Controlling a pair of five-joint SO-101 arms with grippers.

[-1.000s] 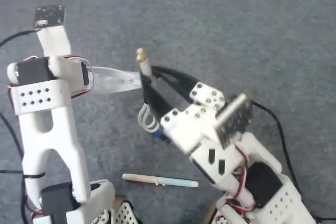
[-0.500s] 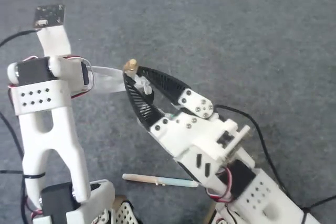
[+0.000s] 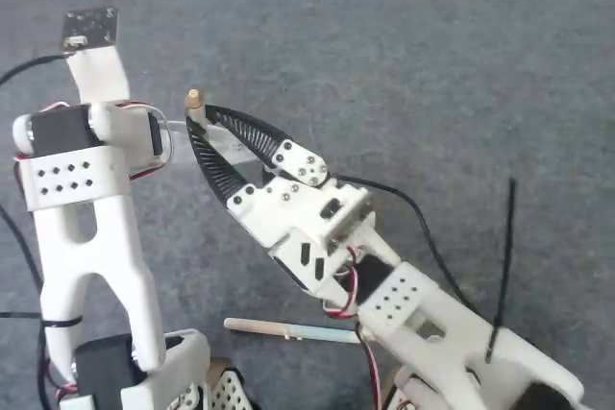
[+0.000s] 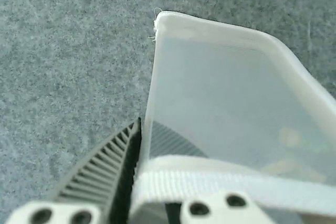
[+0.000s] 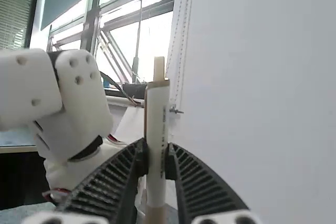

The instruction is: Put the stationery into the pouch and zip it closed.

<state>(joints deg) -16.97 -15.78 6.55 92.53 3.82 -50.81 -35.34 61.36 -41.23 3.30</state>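
Note:
My left gripper [image 4: 143,148] is shut on the edge of a translucent white pouch [image 4: 226,98], holding it above the grey mat. In the high view the pouch [image 3: 181,144] sticks out sideways from the left arm. My right gripper [image 3: 199,124] is shut on a cream pencil [image 3: 195,99], whose wooden end pokes out past the black fingertips right at the pouch. In the right wrist view the pencil [image 5: 156,124] stands upright between the jaws of the gripper [image 5: 156,153], with the left arm's white body [image 5: 58,103] close beside it. A second pencil [image 3: 293,330], cream and light blue, lies on the mat near the front.
The grey mat [image 3: 461,93] covers the table, with free room at the back and right. A black cable [image 3: 504,237] loops beside the right arm. The left arm's tall white frame [image 3: 86,228] stands at the left.
The right arm has swung left with the pencil in its jaws, bringing the tip from the outer end of the pouch further in toward the left arm. The left arm has kept still.

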